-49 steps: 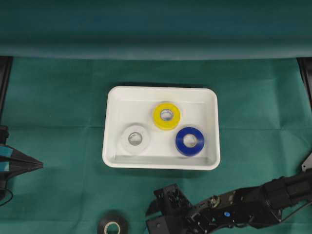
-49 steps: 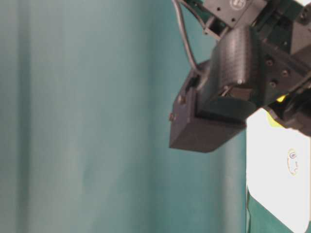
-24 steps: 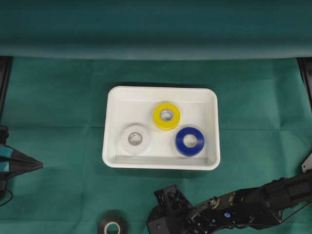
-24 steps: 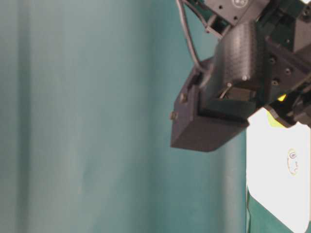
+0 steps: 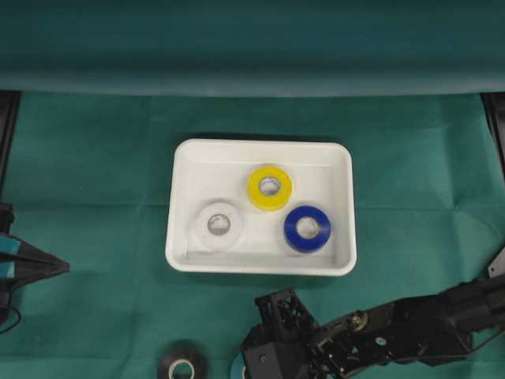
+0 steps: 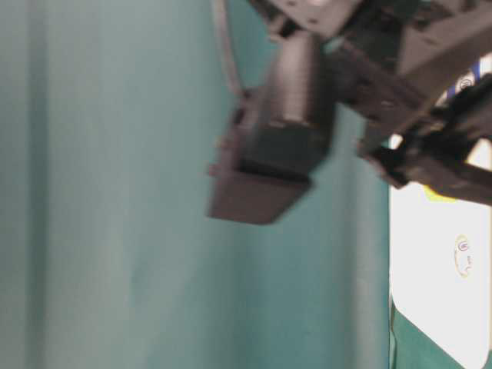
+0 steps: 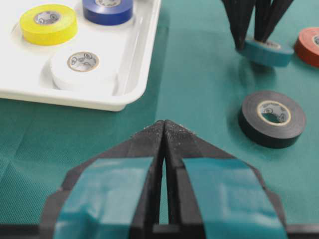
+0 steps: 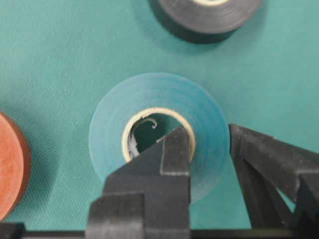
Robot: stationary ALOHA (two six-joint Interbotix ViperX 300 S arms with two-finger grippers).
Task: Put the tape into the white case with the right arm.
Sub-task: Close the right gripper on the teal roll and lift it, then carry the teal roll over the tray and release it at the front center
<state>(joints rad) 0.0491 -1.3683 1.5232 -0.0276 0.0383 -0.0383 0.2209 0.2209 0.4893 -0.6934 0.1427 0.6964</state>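
Your right claw [image 8: 207,149], the all-black one with pointed fingers, is clamped on the teal-blue roll of tape [image 8: 158,130]: one finger [image 8: 172,149] sits inside the core hole, the other [image 8: 259,154] outside the roll's wall, so the wall is pinched between them. The roll is held tilted just off the green cloth-covered surface [image 5: 95,158], near the bottom edge of the overhead view, outside the shallow glossy white rectangular plastic case [image 5: 183,158]. The case sits mid-surface, above your right arm [image 5: 410,332] in that view, and holds three rolls: yellow tape roll [image 5: 270,188], blue tape roll [image 5: 307,228], white tape roll [image 5: 218,226]. A black tape roll [image 7: 271,118] lies on the cloth just beside the teal one, and an orange-red tape roll [image 7: 309,46] on its other side. Your left claw [image 7: 164,130], black with light-blue bands, is closed tip to tip on nothing, parked at the left edge, well apart from the case. The table-level view is blurred; it tells you nothing about the grip.
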